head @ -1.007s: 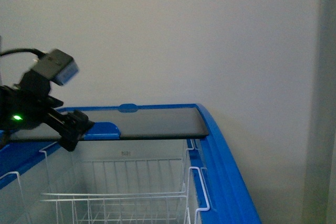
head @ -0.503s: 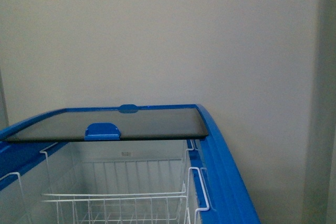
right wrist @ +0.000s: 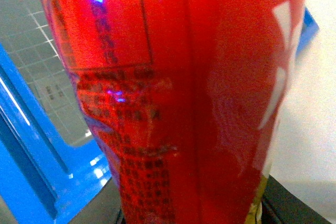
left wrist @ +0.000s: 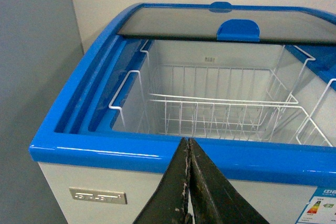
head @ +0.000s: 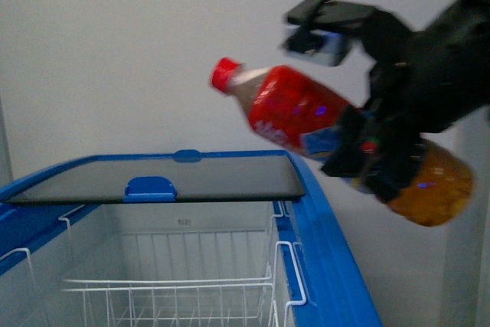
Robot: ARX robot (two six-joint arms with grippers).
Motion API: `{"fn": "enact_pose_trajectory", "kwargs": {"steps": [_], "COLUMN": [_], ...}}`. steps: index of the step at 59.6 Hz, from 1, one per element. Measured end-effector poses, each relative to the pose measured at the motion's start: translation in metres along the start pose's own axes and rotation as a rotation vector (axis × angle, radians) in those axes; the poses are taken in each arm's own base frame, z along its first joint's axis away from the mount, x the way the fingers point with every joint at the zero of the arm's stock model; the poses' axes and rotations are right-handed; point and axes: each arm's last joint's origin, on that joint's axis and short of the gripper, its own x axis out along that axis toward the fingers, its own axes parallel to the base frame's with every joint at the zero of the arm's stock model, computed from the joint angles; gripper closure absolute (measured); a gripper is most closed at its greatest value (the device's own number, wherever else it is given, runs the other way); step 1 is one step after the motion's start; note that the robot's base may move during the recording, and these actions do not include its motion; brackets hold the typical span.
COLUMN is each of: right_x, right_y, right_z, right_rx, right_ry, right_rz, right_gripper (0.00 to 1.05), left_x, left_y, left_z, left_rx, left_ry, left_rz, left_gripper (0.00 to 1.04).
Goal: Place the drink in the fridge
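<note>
The drink point(head: 287, 109), a clear bottle with red cap, red label and orange liquid, hangs tilted in the air above the fridge's right rim, cap pointing left. My right gripper point(head: 371, 155) is shut on the drink around its middle. In the right wrist view the red label of the drink point(right wrist: 178, 93) fills the picture. The fridge point(head: 337, 266) is a white chest with a blue rim; its glass lid point(head: 168, 178) is slid to the back, leaving the white wire basket point(head: 168, 289) open to view. My left gripper point(left wrist: 188, 148) is shut and empty, just outside the fridge's near blue rim point(left wrist: 105, 153).
A plain light wall stands behind the fridge. A blue handle point(head: 149, 188) sits on the lid's front edge. A grey wall or panel point(left wrist: 31, 77) stands beside the fridge in the left wrist view. A metal plate point(left wrist: 97, 196) is fixed on the fridge's white side.
The left arm left the front view a second ago. The right arm has come in from the right, carrying the drink over the fridge's right rim.
</note>
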Motion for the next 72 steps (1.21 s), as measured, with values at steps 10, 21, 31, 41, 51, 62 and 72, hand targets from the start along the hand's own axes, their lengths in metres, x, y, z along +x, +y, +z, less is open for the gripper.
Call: {"fn": "enact_pose_trajectory", "kwargs": {"steps": [10, 21, 31, 41, 51, 62, 72], "right_x": [0.064, 0.114, 0.145, 0.17, 0.194, 0.223, 0.239], "right_y": [0.03, 0.058, 0.064, 0.069, 0.079, 0.093, 0.093], "right_z": [0.058, 0.07, 0.061, 0.053, 0.044, 0.026, 0.024], "right_rx": [-0.142, -0.225, -0.257, -0.26, -0.263, -0.262, -0.248], "right_ry": [-0.033, 0.01, 0.075, 0.1, 0.116, 0.142, 0.113], "right_rz": [0.11, 0.182, 0.177, 0.188, 0.201, 0.189, 0.127], "right_gripper": [0.65, 0.65, 0.65, 0.65, 0.65, 0.65, 0.65], "left_x": [-0.007, -0.013, -0.016, -0.02, -0.023, -0.034, -0.034], "left_y": [0.0, 0.0, 0.0, 0.0, 0.0, 0.0, 0.0], "left_z": [-0.007, -0.011, -0.018, -0.018, -0.018, -0.021, -0.021], "left_rx": [0.0, 0.0, -0.001, -0.001, -0.001, -0.001, -0.001], "left_ry": [0.001, -0.002, -0.012, -0.016, -0.016, -0.009, -0.011], "left_rz": [0.0, 0.0, 0.002, 0.0, 0.0, 0.0, 0.0], "left_gripper": [1.02, 1.02, 1.02, 1.02, 1.02, 1.02, 1.02]}}
